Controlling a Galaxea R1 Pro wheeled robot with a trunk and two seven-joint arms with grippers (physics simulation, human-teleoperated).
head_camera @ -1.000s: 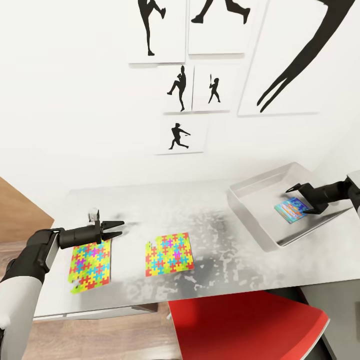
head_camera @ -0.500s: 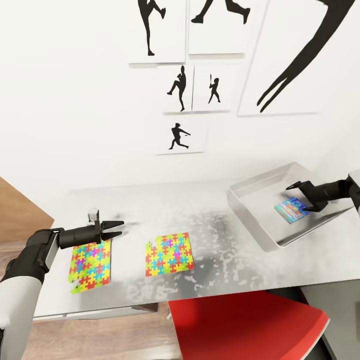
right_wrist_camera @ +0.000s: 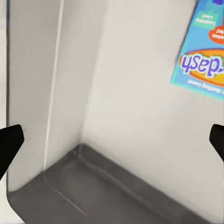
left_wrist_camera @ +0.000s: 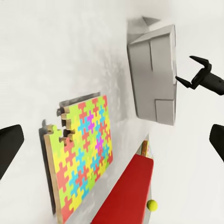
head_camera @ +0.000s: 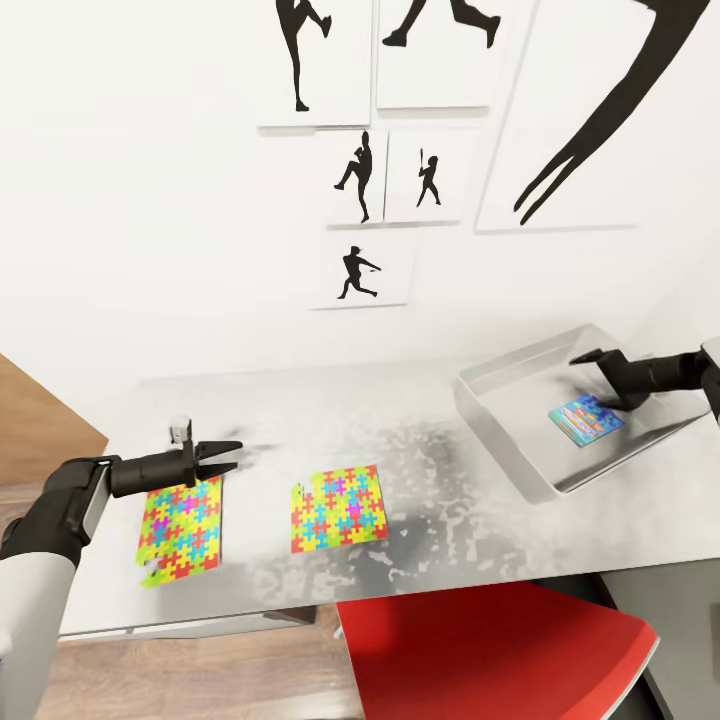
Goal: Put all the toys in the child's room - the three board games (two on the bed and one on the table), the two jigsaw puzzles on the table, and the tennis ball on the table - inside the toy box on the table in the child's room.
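My right gripper [head_camera: 590, 368] hangs over the toy box [head_camera: 500, 405], jaws spread and empty, a board game [head_camera: 585, 417] lying flat inside. My left gripper [head_camera: 222, 455], also spread, hovers beside the near puzzle [head_camera: 180, 530]; I'd drop low and pinch its edge.

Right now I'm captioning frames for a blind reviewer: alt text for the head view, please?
A board game lies in the toy box under the open right gripper. Two jigsaw puzzles lie on the table, the open left gripper above one.
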